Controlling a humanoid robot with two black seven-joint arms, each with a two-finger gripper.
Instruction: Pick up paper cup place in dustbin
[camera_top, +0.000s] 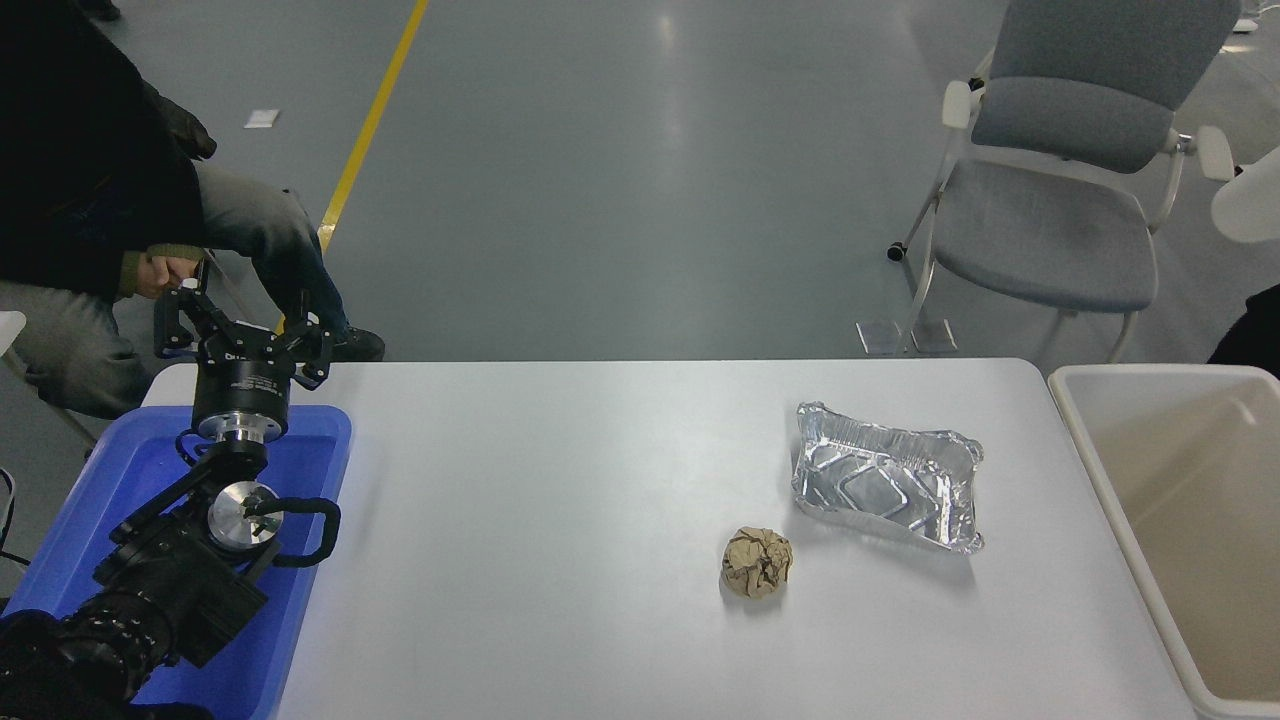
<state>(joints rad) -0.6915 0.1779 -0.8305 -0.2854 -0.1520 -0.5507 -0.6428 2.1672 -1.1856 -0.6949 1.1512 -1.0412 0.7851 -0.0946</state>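
Paper cup (1252, 205): only white sliver visible at right frame edge, raised well above dustbin (1105, 440), not yet inside.
Right claw: out of frame, state undeterminable.
Left claw (243, 322): parked over blue tray (305, 600), spread open, empty.
Judgement: cup light, thin-walled, crushes easily; grip rim gently.

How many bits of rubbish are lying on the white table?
2: a brown paper ball near the front and a foil tray just behind it to the right. A white cup shows at the right edge, high above the table, not on it.
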